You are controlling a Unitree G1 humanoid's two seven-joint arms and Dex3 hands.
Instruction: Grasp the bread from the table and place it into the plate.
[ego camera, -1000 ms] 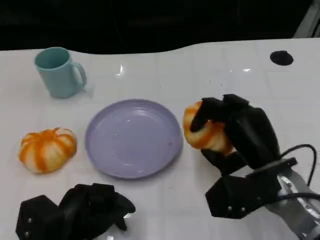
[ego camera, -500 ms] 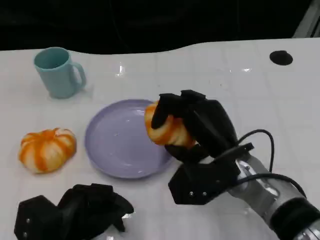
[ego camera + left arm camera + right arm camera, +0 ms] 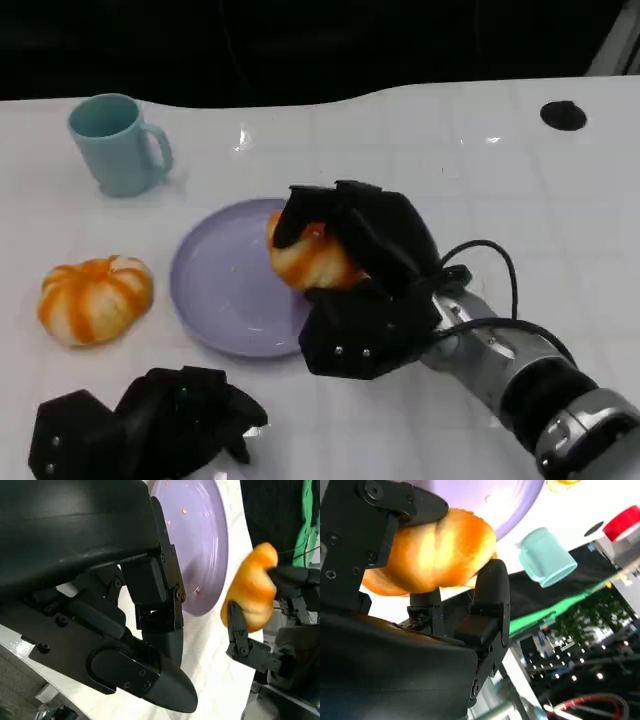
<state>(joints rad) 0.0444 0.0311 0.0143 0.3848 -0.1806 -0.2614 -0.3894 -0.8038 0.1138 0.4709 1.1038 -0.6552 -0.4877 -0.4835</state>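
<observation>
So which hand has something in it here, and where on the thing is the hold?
The right hand holds the bread, its fingers wrapped over the top and sides, above the plate. The left hand holds nothing.

A teal mug point(image 3: 118, 143) stands at the upper left of the white worktop point(image 3: 450, 150) (handle facing right); an orange-striped pumpkin-shaped bun point(image 3: 95, 298) lies at left.

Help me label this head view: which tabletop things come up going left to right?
Striped bread on the table → teal mug → purple plate → bread held by the right robot hand → black disc.
</observation>
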